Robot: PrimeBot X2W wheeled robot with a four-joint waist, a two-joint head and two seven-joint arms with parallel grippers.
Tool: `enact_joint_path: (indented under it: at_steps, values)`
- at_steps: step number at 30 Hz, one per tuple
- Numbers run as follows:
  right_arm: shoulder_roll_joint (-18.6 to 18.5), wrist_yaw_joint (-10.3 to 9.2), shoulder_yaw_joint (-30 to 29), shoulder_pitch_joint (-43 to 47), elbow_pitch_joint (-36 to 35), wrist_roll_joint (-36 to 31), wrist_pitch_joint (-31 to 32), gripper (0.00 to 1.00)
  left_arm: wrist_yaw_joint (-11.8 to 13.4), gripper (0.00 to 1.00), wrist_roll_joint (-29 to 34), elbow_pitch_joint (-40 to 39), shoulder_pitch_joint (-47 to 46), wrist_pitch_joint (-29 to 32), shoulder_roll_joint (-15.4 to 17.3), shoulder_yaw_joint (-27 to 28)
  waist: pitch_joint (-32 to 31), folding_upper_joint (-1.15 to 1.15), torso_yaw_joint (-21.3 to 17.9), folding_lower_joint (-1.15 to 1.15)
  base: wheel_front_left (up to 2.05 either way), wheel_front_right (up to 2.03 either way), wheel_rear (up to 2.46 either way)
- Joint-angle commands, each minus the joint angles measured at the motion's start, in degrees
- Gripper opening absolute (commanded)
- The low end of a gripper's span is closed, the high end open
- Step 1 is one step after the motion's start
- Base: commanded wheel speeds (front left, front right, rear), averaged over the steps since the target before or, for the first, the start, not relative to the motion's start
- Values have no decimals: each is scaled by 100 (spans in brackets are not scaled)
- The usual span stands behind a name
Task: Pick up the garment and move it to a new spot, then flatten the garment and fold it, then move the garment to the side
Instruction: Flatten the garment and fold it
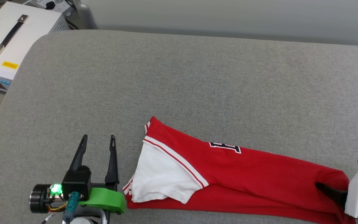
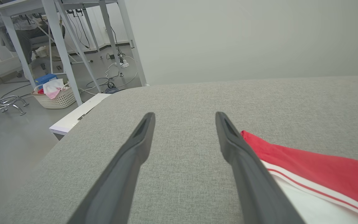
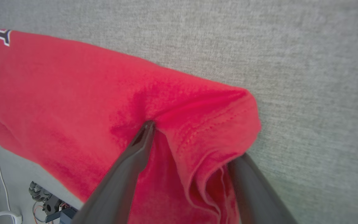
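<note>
— Checking progress on the garment [image 1: 228,168]. Found it lying along the near edge of the desk [image 1: 179,77], running from near the middle out to the right, doubled lengthwise into a long narrow band. Judged the flattening done, or close to it, and a first fold made.

— Any sign of that fold at the left end?

— Yes. Noted the white sleeve [image 1: 160,174] turned in over the red body there, and the lettering [image 1: 225,147] cut off at the far fold line. Looks tidy enough, a little wider at the left than at the right.

— And the grippers?

— Logged the left gripper [image 1: 98,137] spread wide and empty, over bare desk just left of the sleeve, clear of the cloth. Logged the right gripper [image 3: 196,140] spread too, at the hem end [image 3: 228,109] on the right: one finger lying on top of the red cloth, the other at the edge beside a loose fold, with cloth between them but not pinched.

— So what remains?

— Probably a crosswise fold, bringing the right end over toward the left to shorten the band. After that, shifting the bundle to the side. Rated it roughly at the midpoint: folding under way, final move not yet begun.
</note>
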Motion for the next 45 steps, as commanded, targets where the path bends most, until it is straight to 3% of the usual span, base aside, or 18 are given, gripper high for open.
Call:
enact_joint_path:
  at_steps: [1, 11, 20, 25, 29, 36, 45]
  values:
    - [258, 46, 254, 80, 12, 40, -12, 2, -85, 100, 110, 16, 104, -33, -77, 76, -21, 0, -11, 0, 0, 0, 0]
    - [-189, 46, 68, 24, 204, 140, -532, 0, -503, 100, 576, -24, 334, -34, -375, 431, -281, 0, -108, 0, 0, 0, 0]
    - [-762, 46, -454, 115, 1064, -137, -947, 0, -671, 100, 751, -3, 507, -34, -538, 732, -489, 0, -125, 0, 0, 0, 0]
    - [-862, 46, -588, 147, 1252, -134, -897, 0, -745, 100, 825, 18, 580, -34, -600, 822, -556, 0, -162, 0, 0, 0, 0]
    - [-901, 46, -604, 153, 870, -42, -748, 0, -799, 100, 857, 21, 614, -34, -653, 886, -615, 0, -216, 0, 0, 0, 0]
    - [-864, 46, -657, 278, -388, 341, -342, 0, -900, 100, 927, 21, 655, -34, -702, 943, -671, 0, -254, 0, 0, 0, 0]
    - [-344, 46, -418, 71, -1480, 53, 151, 0, -958, 100, 993, -4, 595, -34, -792, 946, -575, 0, -135, 0, 0, 0, 0]
